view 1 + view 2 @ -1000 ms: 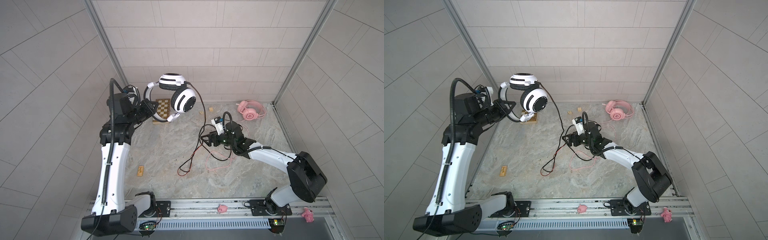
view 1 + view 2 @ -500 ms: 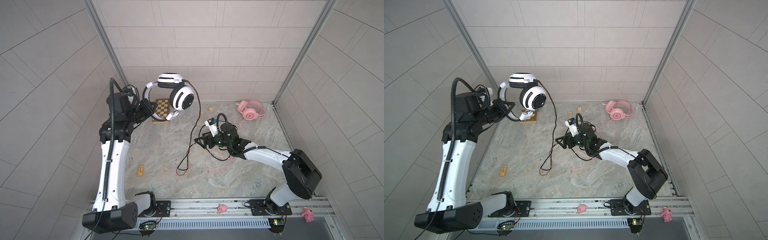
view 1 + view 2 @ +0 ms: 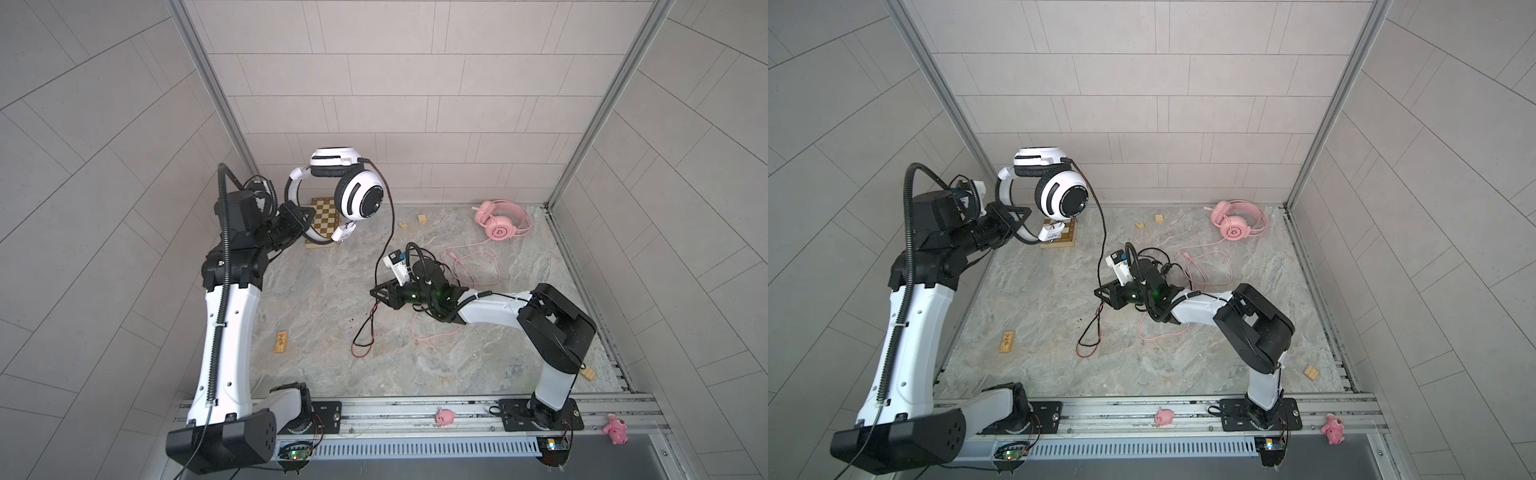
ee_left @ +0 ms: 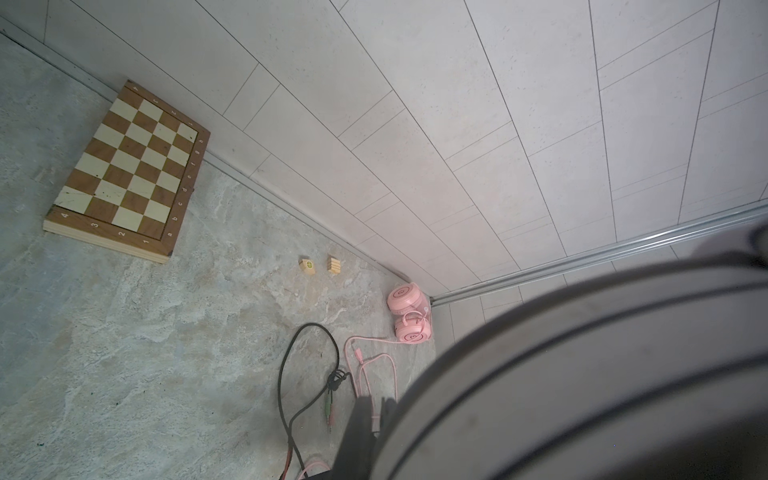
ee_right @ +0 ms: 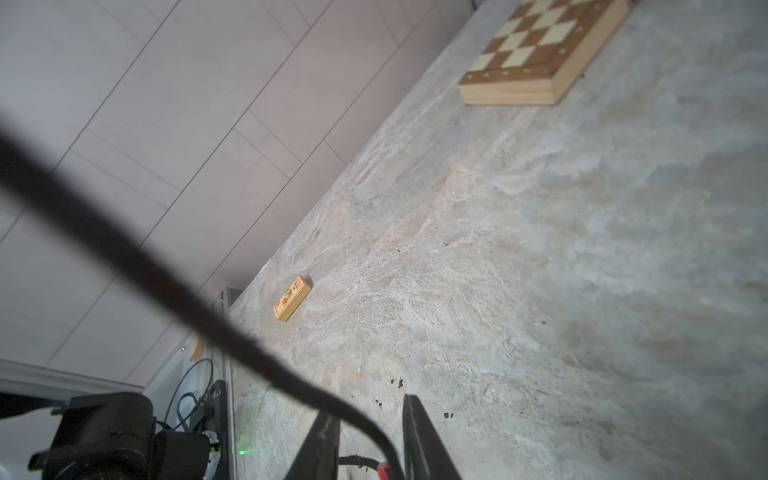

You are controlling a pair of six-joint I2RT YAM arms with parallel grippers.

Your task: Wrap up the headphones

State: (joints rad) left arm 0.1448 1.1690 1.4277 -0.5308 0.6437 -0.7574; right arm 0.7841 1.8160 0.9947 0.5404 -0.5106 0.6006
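moved: right gripper (image 3: pixel 376 293) has swung toward 9 o'clock, up to the hanging black cord (image 3: pixel 388 235); the raised headset has barely shifted.
left gripper (image 3: pixel 306 222): clamped tight on the headband of the white headphones (image 3: pixel 359 199), held in the air at 11 o'clock above the chessboard (image 3: pixel 323 214).
black cord: drops from the upper earcup to the centre of the table (image 3: pixel 457 365), its red stretch trailing toward 6 o'clock.
right gripper: low at centre, with the cord running between its fingers (image 5: pixel 415 428); whether they pinch it cannot be told.
pink headphones (image 3: pixel 500 222): lying at 1 o'clock near the far corner, apart from both grippers.

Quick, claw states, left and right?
Left claw: closed on white headphones headband.
Right claw: slightly apart around black cord; grip cannot be told.
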